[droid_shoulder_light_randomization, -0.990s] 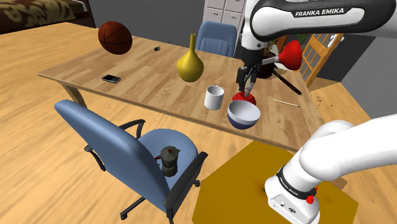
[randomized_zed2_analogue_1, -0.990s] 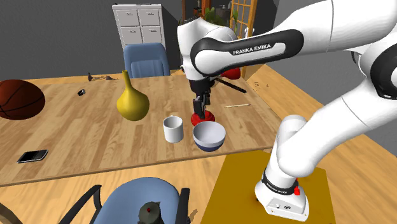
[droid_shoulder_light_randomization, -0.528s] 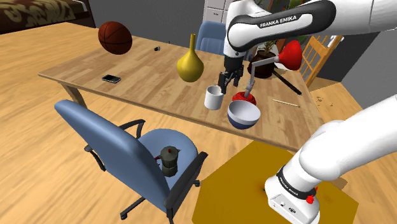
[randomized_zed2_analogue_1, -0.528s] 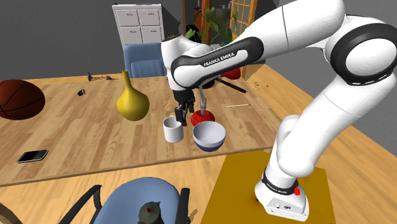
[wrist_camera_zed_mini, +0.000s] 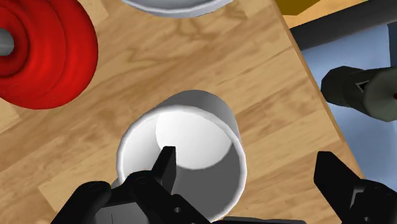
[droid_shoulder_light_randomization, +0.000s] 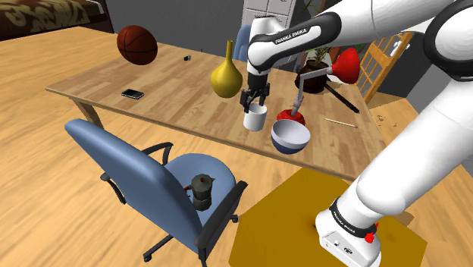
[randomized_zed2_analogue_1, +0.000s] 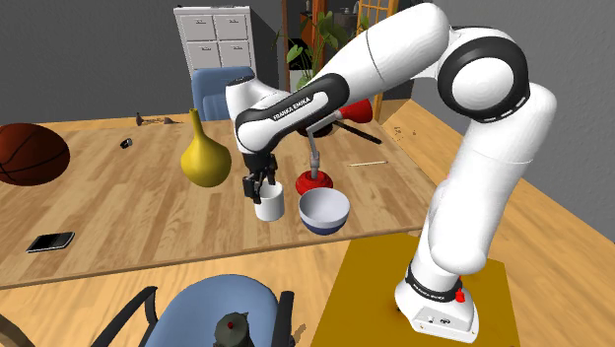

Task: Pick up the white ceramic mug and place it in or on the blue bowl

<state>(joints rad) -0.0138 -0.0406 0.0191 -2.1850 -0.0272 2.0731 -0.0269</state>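
A white mug [droid_shoulder_light_randomization: 255,118] stands upright on the wooden table [droid_shoulder_light_randomization: 151,106], just beside the blue bowl with a white inside [droid_shoulder_light_randomization: 290,136]. My black gripper [droid_shoulder_light_randomization: 252,102] hangs directly over the mug, pointing down and open. Seen from the wrist, one finger [wrist_camera_zed_mini: 167,167] sits over the mug's [wrist_camera_zed_mini: 184,153] opening and the other finger [wrist_camera_zed_mini: 334,175] stands well outside its wall; neither touches it. From the second exterior camera the gripper [randomized_zed2_analogue_1: 257,184] is at the mug's [randomized_zed2_analogue_1: 269,203] rim, with the bowl [randomized_zed2_analogue_1: 324,210] to its right.
A red desk lamp [droid_shoulder_light_randomization: 290,115] stands behind the bowl. A yellow vase [droid_shoulder_light_randomization: 226,76], a basketball [droid_shoulder_light_randomization: 137,45] and a phone [droid_shoulder_light_randomization: 133,94] lie further along the table. A blue office chair [droid_shoulder_light_randomization: 136,171] carrying a moka pot [droid_shoulder_light_randomization: 202,190] stands at the table's near edge.
The arm has swung from above the red object toward the shoulder view's left and come down over the mug. The mug and the bowl have not moved.
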